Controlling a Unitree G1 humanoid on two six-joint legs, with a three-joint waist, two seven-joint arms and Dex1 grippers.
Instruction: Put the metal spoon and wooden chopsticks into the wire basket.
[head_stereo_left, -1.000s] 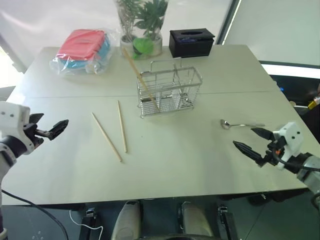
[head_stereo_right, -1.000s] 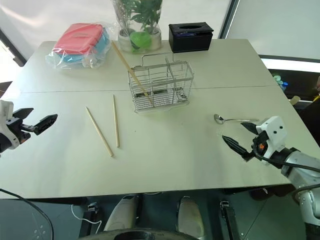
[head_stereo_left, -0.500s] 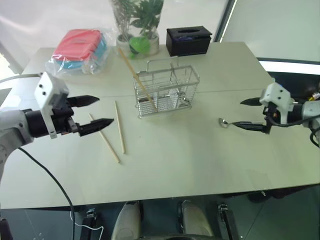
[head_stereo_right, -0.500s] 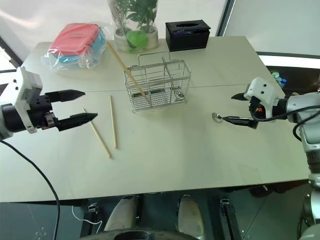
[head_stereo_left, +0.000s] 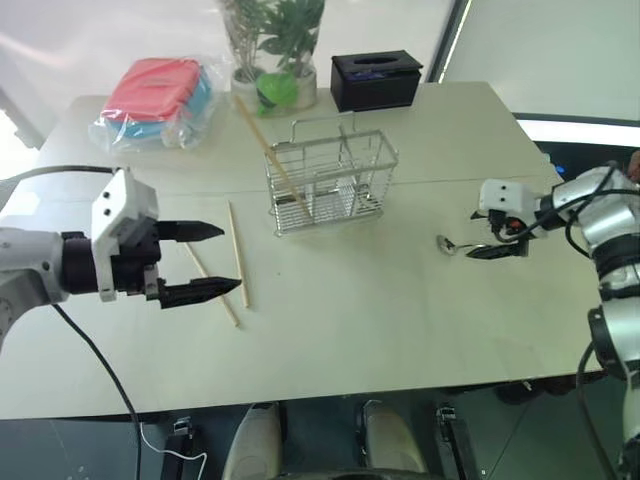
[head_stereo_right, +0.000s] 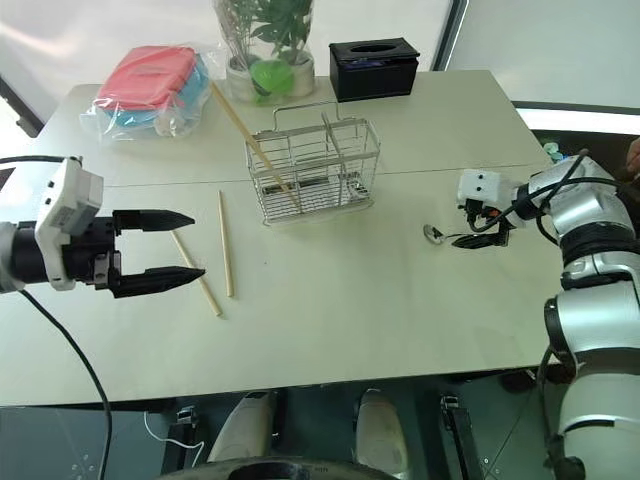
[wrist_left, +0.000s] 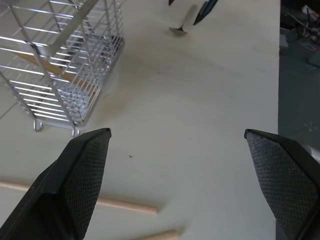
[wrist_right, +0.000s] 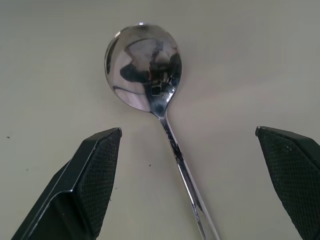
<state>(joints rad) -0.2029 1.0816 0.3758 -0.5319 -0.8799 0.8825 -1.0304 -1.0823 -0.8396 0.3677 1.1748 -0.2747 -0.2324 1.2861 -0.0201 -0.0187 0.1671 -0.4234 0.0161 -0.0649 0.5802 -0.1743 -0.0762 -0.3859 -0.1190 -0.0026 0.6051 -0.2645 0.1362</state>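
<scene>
The right hand (wrist_right: 190, 185) hangs spread wide and empty over the metal spoon (wrist_right: 150, 80), one finger on each side of the thin handle, not yet touching it; the spoon lies flat on the pale bench (head_stereo_left: 400, 330), bowl pointing toward the wire basket (head_stereo_left: 332, 178). The left hand (head_stereo_left: 215, 262) is likewise spread and holds nothing, hovering well above the near ends of two wooden chopsticks (head_stereo_left: 238, 252) lying loose on the bench; a third chopstick already leans inside the basket, its top sticking out over the rim. The basket stands upright toward the far middle, well apart from the spoon.

Risks, as a judgement: the spoon's handle is slim, shiny and flush with the bench, so closing fingers could skid it away or pinch air; the chopsticks may roll or be caught singly; a careless drop could knock the leaning stick out.
</scene>
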